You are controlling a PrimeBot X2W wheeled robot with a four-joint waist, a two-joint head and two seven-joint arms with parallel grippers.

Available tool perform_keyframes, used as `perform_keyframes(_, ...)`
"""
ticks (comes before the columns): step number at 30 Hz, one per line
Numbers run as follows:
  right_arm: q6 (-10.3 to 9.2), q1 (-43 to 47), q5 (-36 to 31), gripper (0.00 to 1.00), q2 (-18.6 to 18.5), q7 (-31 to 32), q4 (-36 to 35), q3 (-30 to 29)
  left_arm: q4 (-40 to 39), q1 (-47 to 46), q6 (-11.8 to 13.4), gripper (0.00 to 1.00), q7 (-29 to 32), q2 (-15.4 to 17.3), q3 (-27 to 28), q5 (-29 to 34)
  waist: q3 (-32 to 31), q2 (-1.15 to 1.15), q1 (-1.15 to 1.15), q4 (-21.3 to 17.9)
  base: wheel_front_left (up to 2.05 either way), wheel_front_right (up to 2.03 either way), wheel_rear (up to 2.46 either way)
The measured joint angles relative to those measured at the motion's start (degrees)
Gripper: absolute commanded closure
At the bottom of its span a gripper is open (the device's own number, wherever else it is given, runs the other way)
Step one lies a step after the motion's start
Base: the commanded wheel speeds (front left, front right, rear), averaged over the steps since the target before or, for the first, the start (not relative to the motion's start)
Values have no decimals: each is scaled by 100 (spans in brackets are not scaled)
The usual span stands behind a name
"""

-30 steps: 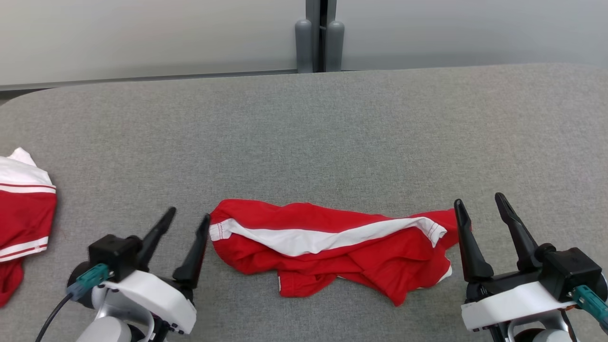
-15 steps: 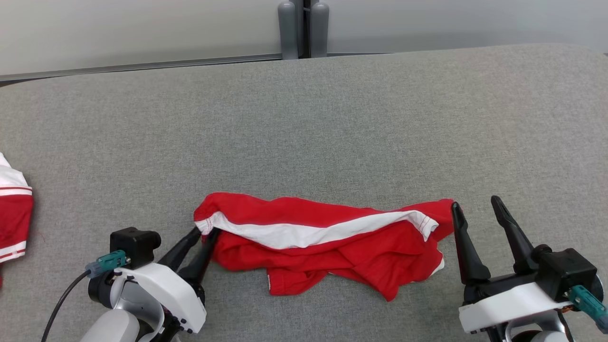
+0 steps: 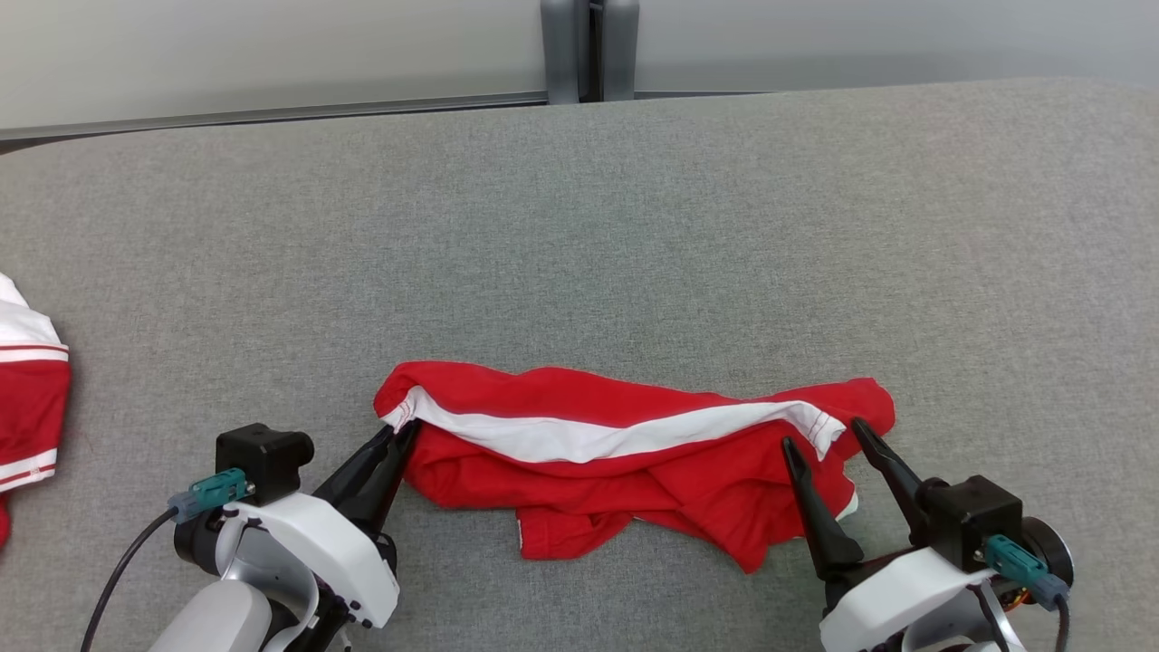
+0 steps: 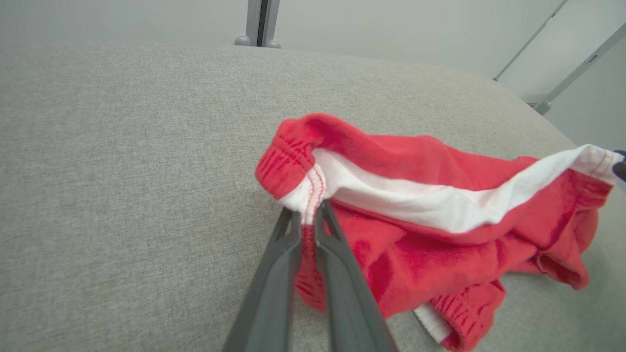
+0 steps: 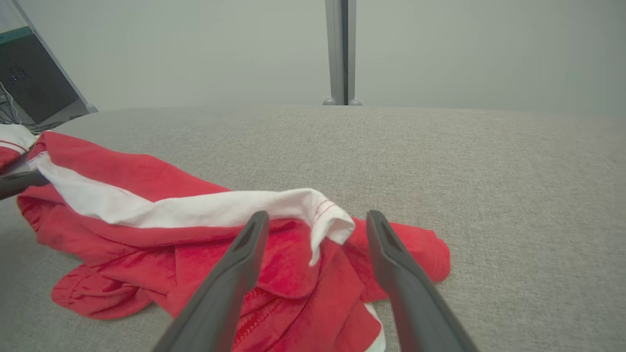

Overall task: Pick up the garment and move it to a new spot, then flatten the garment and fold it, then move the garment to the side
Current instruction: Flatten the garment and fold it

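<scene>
Head view, garment: it lies crumpled on the near part of the table. Its long axis runs from left to right, with a white band along the top.
Head view, left gripper: it is at the left end of the garment, and the fingers are clenched on the cloth there.
Head view, right gripper: it is at the right end with the fingers spread. One finger lies over the red cloth and the other is near the edge.
Head view, other cloth: a second red and white piece lies at the far left, well apart.
Left wrist view, left gripper: both fingers are pressed together on the seam where the white band meets the red, and the garment extends to the right of them.
Right wrist view, right gripper: it is released, and the white corner of the band hangs between the two fingers, not yet pinched.
Key relation: each arm is nearer to its own end, so in my judgement the right one has only to close.
Change: half a second ago the right gripper stood just beside the right end. Now it is over that end. The left gripper was open one second ago.
</scene>
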Motion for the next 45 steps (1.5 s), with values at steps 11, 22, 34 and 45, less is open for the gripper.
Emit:
perform_keyframes(11,0,-238,13,100,3,-32,231,94,-33,-84,-38,100,-234,7,-52,98,20,0,0,83,0,0,0)
perform_keyframes(22,0,-802,-430,100,-3,-54,-692,-363,-1362,-310,161,100,-602,477,240,494,-289,0,0,54,0,0,0)
perform_keyframes(34,0,-2732,-494,100,-486,428,-1703,-856,-2864,-1819,188,100,40,928,627,692,-930,0,0,47,0,0,0)
perform_keyframes(45,0,-3714,-13,100,-661,581,-1261,-892,-2329,-2630,4,100,132,844,740,367,-804,0,0,-1,0,0,0)
